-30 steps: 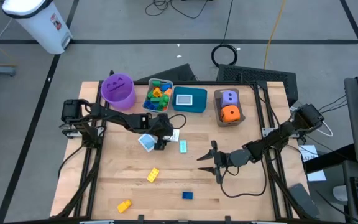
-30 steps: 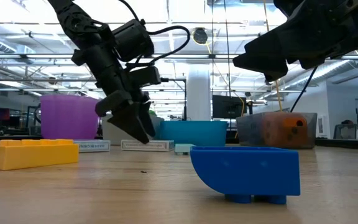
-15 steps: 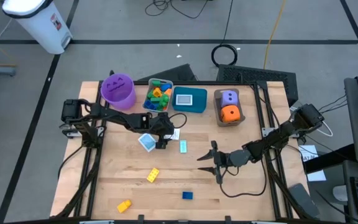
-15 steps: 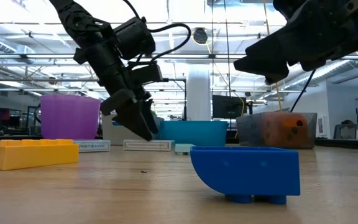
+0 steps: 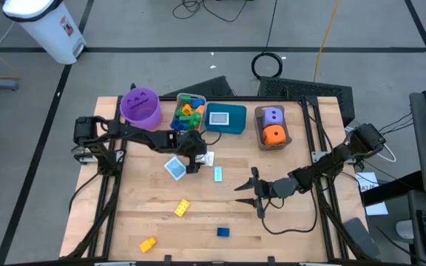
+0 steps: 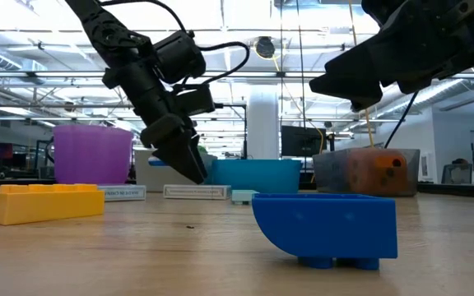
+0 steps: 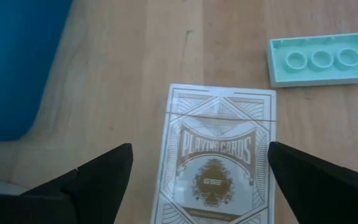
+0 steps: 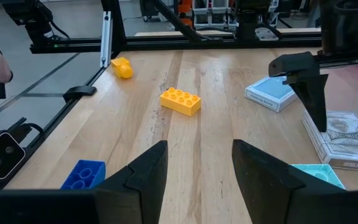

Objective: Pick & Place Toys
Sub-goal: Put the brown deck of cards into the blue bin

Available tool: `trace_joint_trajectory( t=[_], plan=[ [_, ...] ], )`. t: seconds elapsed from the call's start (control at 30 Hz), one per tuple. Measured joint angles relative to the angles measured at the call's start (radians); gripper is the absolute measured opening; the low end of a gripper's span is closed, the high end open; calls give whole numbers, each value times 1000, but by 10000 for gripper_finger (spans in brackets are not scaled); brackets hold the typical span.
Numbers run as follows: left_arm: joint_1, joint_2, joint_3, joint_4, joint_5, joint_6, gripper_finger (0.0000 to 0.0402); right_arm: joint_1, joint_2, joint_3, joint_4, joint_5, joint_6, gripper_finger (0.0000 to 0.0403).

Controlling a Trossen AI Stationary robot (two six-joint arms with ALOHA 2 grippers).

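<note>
The left end effector [image 5: 196, 157] hangs low over the middle of the worktop [image 5: 287, 222], fingers spread wide on either side of a white card box [image 7: 216, 158] that lies flat on the wood — nothing is pinched. Just beside that box sit a pale teal brick [image 7: 324, 59] and a blue card box [image 5: 174, 168]. The right end effector [image 5: 251, 193] hovers above the worktop's right-centre, jaws partly apart and empty. A yellow brick [image 5: 183, 207] lies near the middle, a blue brick [image 5: 222, 232] closer to the front edge, and a small yellow piece [image 5: 147, 244] at the front left. Along the back stand a purple bucket [image 5: 140, 107], a grey bin [image 5: 177, 125] heaped with bricks, a teal bin [image 5: 225, 127] holding a card, and a brown bin [image 5: 259, 138] with the purple die [image 5: 273, 116] and orange die [image 5: 274, 134] — all well apart from the right arm.
</note>
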Motion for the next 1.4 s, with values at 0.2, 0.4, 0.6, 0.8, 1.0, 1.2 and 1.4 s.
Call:
trace_joint_trajectory(
  t=[0.2, 0.4, 0.6, 0.8, 1.0, 1.2, 1.4],
  plan=[
    [5, 0, 0, 0, -1, -4, 377, 0, 0, 0, -7, 0, 0, 171],
    [-5, -1, 0, 0, -1, -36, 377, 0, 0, 0, -6, 0, 0, 171],
    [-26, -1, 1, -4, 8, -5, 376, 0, 0, 0, -6, 0, 0, 171],
    [-47, -1, 1, -24, 8, 1, 376, 0, 0, 0, -6, 0, 0, 171],
    [-25, -1, 1, -27, 6, -7, 376, 0, 0, 0, -6, 0, 0, 171],
    [-2, -1, 1, -29, 7, -14, 376, 0, 0, 0, -6, 0, 0, 171],
    [-4, -1, 1, -32, 8, -24, 376, 0, 0, 0, -6, 0, 0, 171]
  ],
)
